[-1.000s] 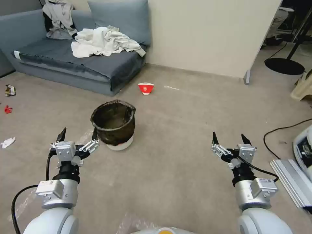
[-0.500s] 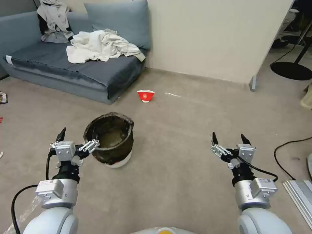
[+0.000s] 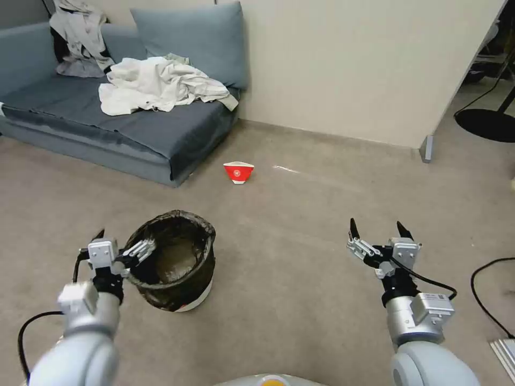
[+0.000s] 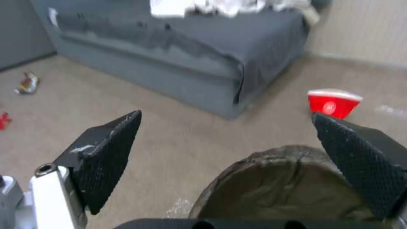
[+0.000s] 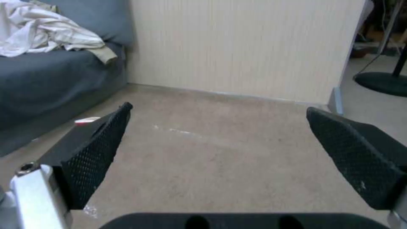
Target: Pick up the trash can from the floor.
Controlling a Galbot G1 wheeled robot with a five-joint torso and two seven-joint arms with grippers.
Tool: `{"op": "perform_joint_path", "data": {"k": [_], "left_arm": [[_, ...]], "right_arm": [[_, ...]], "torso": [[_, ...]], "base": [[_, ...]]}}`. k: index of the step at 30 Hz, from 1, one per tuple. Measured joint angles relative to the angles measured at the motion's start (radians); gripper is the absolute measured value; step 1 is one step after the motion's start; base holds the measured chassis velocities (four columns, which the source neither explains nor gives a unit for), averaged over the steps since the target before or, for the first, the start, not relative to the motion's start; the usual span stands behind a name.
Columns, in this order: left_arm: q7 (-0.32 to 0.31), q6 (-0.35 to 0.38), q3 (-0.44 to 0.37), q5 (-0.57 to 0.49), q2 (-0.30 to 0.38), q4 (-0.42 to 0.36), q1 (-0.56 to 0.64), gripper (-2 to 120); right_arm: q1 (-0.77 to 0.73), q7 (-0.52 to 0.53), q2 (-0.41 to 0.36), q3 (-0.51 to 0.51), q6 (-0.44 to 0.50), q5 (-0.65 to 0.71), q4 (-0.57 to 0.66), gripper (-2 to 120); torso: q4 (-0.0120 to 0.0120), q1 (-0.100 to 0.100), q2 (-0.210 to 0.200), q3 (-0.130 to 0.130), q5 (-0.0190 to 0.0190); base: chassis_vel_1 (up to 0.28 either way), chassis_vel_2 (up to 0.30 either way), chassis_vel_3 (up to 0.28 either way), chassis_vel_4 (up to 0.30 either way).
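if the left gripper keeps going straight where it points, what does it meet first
Probably the trash can: the open left gripper straddles its near rim. Depth is unclear; it may pass just above.

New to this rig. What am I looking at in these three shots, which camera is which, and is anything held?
It's a wheeled robot with two arms. The wide shot comes from its head camera; the other two come from cameras on each wrist, looking out between black fingers. The left tool is open at the rim of the trash can, which stands on the floor, one finger over its opening. The right tool hangs open over bare carpet. Nothing is held. A red cup lies near the sofa.
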Motion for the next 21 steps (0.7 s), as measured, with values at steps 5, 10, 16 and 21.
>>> {"op": "perform_joint_path", "data": {"k": [5,10,16,21], "left_arm": [[0.0,0.005,-0.003,-0.006,0.005,0.003,-0.013,100],[-0.013,0.03,0.0,-0.002,-0.006,-0.031,-0.013,100],[-0.023,0.091,-0.006,-0.017,0.0,-0.021,-0.028,100],[-0.051,0.213,-0.006,-0.062,0.004,-0.003,-0.046,100]], "right_arm": [[0.003,0.002,0.0,0.001,0.002,0.0,-0.009,100],[0.015,0.003,0.0,-0.003,0.002,0.0,-0.02,100],[0.021,0.006,0.001,-0.003,-0.004,0.0,-0.026,100],[0.023,0.006,-0.002,-0.002,-0.005,0.0,-0.03,100]], "torso": [[-0.0003,0.0,0.0,0.0,0.0002],[0.0,0.0,0.0,0.0,-0.0006],[-0.0001,0.0,0.0,0.0,-0.0003],[-0.0002,0.0,0.0,0.0,-0.0005]], "base": [[-0.038,0.047,0.023,-0.052],[0.0,0.0,0.0,0.0],[0.0,0.0,0.0,0.0],[0.0,0.0,0.0,0.0]]}}
